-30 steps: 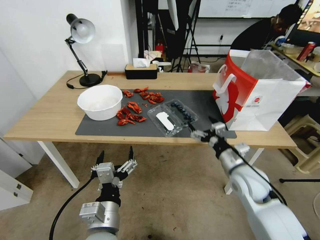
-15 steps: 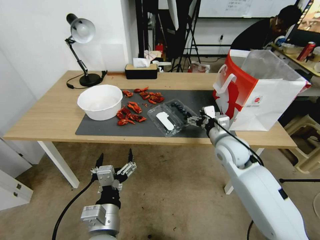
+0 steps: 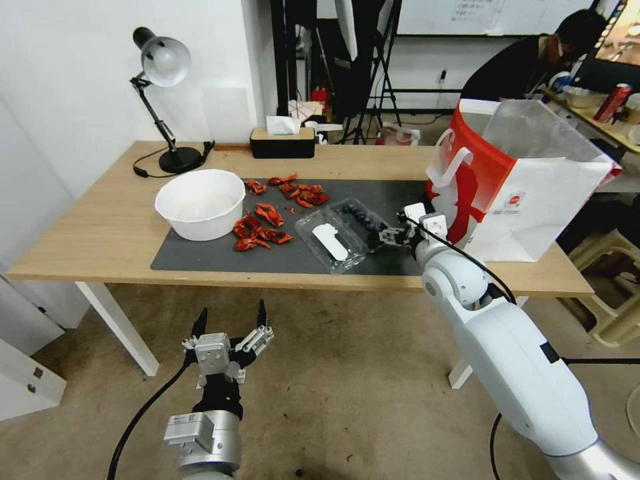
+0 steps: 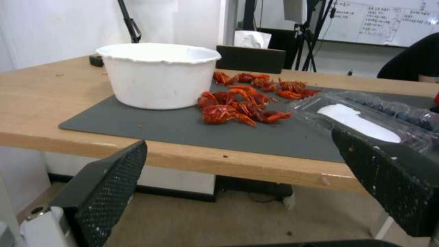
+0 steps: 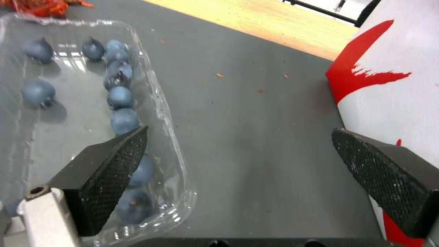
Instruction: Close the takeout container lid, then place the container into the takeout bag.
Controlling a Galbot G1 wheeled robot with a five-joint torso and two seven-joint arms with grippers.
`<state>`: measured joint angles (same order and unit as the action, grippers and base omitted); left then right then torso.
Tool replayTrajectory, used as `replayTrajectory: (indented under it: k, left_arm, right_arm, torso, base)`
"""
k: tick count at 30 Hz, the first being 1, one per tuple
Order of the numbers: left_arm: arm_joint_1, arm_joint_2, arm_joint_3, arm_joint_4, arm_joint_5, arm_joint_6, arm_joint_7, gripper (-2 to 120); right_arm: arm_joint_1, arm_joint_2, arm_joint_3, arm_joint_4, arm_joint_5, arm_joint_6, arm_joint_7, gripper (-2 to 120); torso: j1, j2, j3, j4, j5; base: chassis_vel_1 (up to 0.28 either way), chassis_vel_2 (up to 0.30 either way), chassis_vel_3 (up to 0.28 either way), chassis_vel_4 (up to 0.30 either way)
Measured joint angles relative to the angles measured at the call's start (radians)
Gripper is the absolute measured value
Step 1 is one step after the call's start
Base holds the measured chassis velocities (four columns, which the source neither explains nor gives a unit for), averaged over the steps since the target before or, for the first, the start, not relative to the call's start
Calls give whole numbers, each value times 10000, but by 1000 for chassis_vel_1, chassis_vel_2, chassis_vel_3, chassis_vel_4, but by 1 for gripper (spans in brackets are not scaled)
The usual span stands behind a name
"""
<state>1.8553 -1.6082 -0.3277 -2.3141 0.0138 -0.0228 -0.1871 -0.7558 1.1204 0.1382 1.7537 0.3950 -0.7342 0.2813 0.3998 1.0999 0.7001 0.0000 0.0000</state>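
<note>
The takeout container (image 3: pixel 363 220) lies open on the grey mat, with blueberries in its tray (image 5: pixel 91 103). Its lid (image 3: pixel 331 241), with the white label, lies flat beside the tray on the side toward the bowl; the label also shows in the left wrist view (image 4: pixel 356 120). My right gripper (image 3: pixel 390 235) is open just above the mat at the tray's right edge. In the right wrist view (image 5: pixel 240 133), one finger (image 5: pixel 109 171) is over the tray's corner and the other is near the takeout bag (image 5: pixel 393 85). The bag (image 3: pixel 513 187) stands open at the table's right end. My left gripper (image 3: pixel 230 327) is held open in front of the table's front edge.
A white bowl (image 3: pixel 200 203) stands on the mat's (image 3: pixel 200 257) left part, with red crayfish pieces (image 3: pixel 263 227) scattered beside it. A desk lamp (image 3: pixel 163 100) and a tissue box (image 3: pixel 282 141) stand along the table's back. The strip of mat (image 5: pixel 256 120) between container and bag is narrow.
My right gripper has moved from the table's front edge forward and left over the mat to the container's right edge. The left arm has sunk slightly.
</note>
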Motion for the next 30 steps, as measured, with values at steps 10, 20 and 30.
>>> replayTrajectory:
  k: [10,20,30]
  left_arm:
    - [-47,1,-15,81,-44,25,5,100]
    - [-35,1,5,96,-38,-2,-21,100]
    - [-27,1,15,99,-14,-35,-31,100]
  right_arm:
    - [72,-67,-43,-118,-138,-5,-228,100]
    - [0,-120,-52,-156,-61,12,-119,100]
    - [-58,-206,-2,-187,72,23,68,100]
  torso:
    - [0,0,-1,0,0]
    - [1,0,-2,0,0]
    - [2,0,-2,0,0]
  base:
    - [0,0,0,0]
    - [0,0,0,0]
    - [0,0,0,0]
